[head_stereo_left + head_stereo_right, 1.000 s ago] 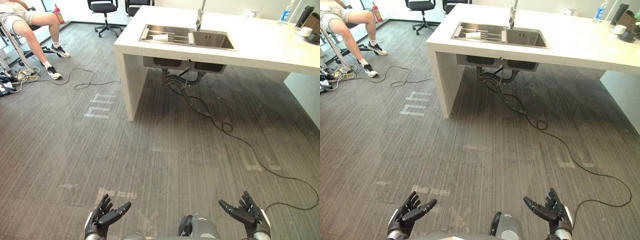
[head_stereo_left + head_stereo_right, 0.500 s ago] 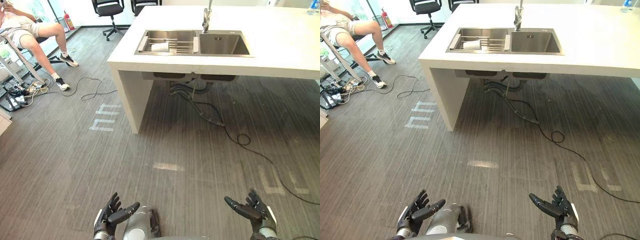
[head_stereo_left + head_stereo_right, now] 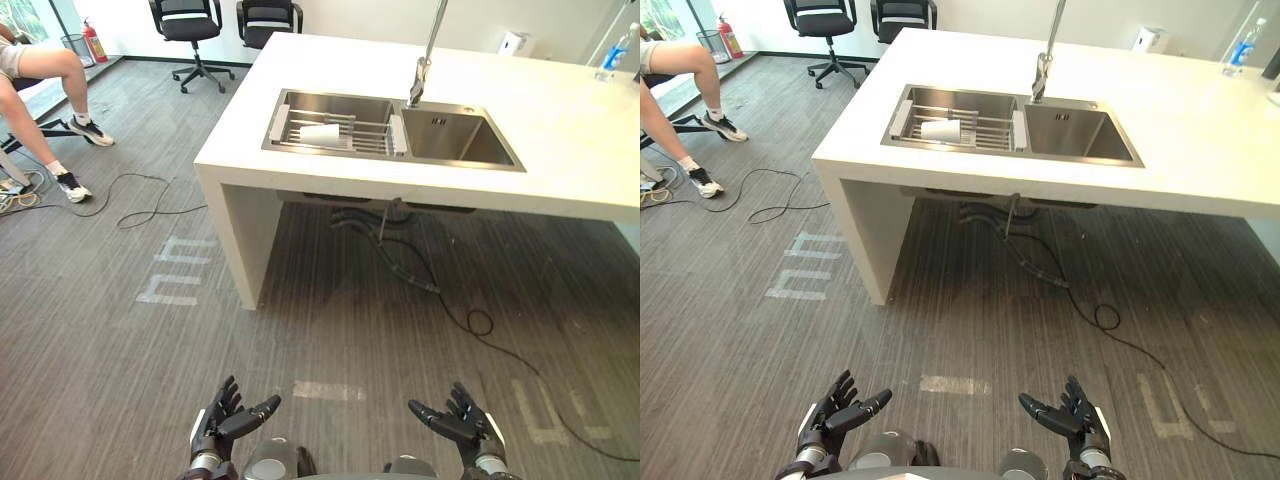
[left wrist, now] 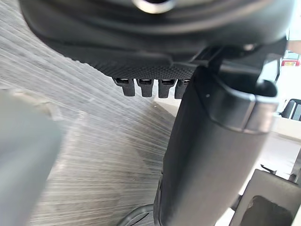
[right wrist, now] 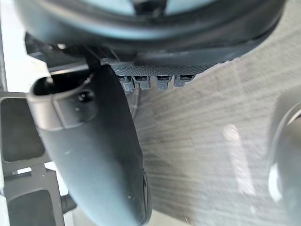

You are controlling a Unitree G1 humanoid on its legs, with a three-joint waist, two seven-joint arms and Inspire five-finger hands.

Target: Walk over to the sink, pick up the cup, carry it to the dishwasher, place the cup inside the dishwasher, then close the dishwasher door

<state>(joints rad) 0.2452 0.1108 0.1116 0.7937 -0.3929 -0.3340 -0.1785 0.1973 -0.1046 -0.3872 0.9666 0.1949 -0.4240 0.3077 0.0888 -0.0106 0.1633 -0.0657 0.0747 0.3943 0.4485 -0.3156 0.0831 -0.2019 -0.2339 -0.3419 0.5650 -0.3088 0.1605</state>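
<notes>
Camera has advanced over the last second, bench point(image 3: 560, 150) and sink point(image 3: 465, 145) now nearer, so walk-up is under way: white cup point(image 3: 320, 133) lies on its side on the sink's wire rack point(image 3: 365, 137), left hand point(image 3: 225, 425) and right hand point(image 3: 460, 427) low, fingers spread, empty.

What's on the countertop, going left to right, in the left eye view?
cup → faucet → white box → water bottle
</notes>
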